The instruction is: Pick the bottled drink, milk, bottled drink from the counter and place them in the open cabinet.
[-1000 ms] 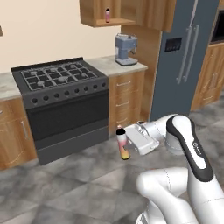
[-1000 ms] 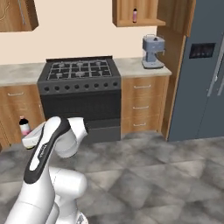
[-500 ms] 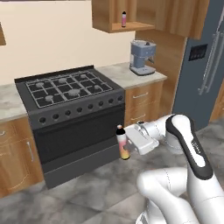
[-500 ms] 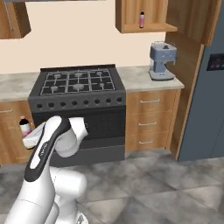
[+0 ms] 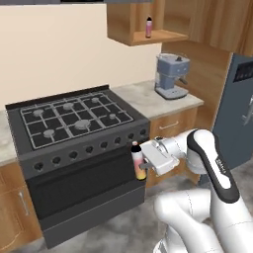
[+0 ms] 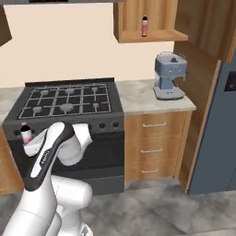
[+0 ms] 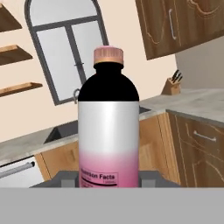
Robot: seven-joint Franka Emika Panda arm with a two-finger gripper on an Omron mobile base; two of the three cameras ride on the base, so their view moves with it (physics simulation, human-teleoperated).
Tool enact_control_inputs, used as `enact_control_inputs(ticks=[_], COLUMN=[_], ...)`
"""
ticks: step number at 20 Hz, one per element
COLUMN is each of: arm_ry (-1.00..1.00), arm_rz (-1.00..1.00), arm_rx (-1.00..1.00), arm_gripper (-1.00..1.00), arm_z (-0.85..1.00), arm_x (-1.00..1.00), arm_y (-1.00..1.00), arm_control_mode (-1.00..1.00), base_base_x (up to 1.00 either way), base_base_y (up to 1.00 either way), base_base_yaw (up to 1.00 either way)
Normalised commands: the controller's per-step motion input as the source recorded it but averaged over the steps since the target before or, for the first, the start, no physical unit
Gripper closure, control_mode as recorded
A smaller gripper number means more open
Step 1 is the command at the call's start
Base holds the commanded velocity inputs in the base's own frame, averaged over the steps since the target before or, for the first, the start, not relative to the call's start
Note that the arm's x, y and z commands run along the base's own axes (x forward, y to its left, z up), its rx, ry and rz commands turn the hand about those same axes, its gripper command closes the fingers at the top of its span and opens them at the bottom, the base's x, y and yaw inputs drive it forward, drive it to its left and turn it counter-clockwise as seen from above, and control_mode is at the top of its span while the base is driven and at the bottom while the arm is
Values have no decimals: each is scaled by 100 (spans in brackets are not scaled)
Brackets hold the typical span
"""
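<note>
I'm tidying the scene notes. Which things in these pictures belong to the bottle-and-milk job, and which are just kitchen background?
Job:
- bottle held upright in the shut gripper
- second bottle standing on the shelf
- open cabinet
- counter

Background:
- stove
- coffee machine
- fridge
- drawers
- window and knife block, seen from the hand

Black gas stove (image 5: 79,118) sits front and centre, burner grates on top, a row of knobs along its front edge. To its right stands a blue-grey coffee machine (image 5: 171,75). Dark grey fridge (image 6: 216,133) at far right. Arched window (image 7: 65,48) and knife block (image 7: 171,85) across the room.
</note>
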Motion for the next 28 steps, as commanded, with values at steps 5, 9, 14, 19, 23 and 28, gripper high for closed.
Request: enact_control_inputs(ticks=[5,9,14,19,23,28], arm_ry=[0,0,0,0,0,0], arm_rz=[0,0,0,0,0,0], arm_rx=[0,0,0,0,0,0], arm_gripper=[100,100,100,100,100,100], arm_z=[0,0,0,0,0,0], arm_x=[0,0,0,0,0,0], arm_y=[0,0,0,0,0,0], arm_control_mode=[100,100,100,100,100,100], base_base_x=[71,62,47,42,52,51], base_base_y=[-79,-86,-82,-56,-6,0], base_base_yaw=[2,0,1,0,0,0])
